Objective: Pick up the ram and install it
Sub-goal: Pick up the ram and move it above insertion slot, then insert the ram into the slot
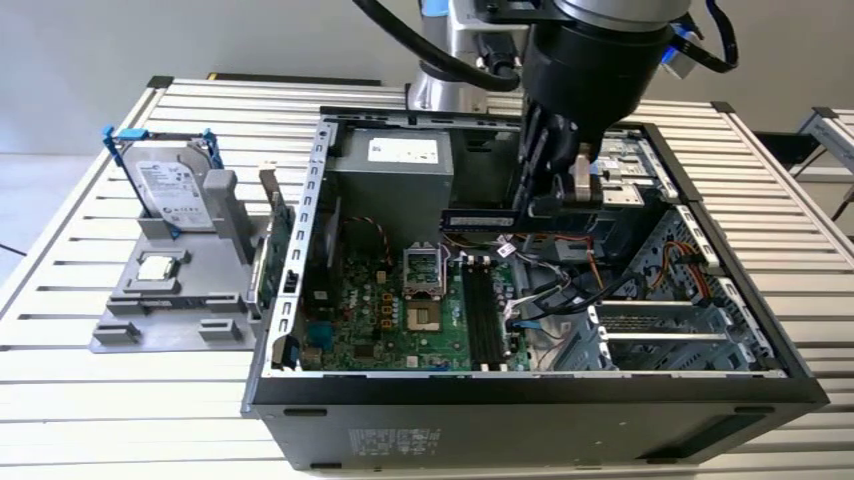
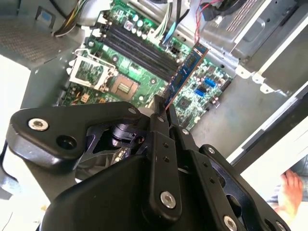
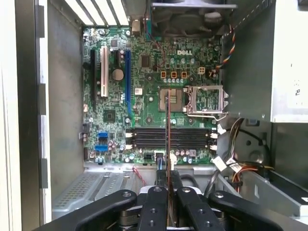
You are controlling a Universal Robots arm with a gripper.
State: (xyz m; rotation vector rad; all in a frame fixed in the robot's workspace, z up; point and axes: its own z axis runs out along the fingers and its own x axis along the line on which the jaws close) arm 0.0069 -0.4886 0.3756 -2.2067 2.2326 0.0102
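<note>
Ram (image 1: pixel 478 220) pinched at one end between closed fingers of gripper (image 1: pixel 541 212), sticking out level toward exterior view's left. Hangs above open computer case (image 1: pixel 534 390), over motherboard (image 1: pixel 387 310), clear of black memory slots (image 1: pixel 483 322) below. In first wrist view, ram seen edge-on, crossing slots. Hard drive (image 1: pixel 171 190) stands outside case, well apart, on exterior view's left.

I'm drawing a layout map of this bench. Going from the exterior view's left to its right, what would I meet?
Hard drive in its blue-handled frame → expansion card → CPU socket → ram → gripper holding it → case's side wall.
</note>
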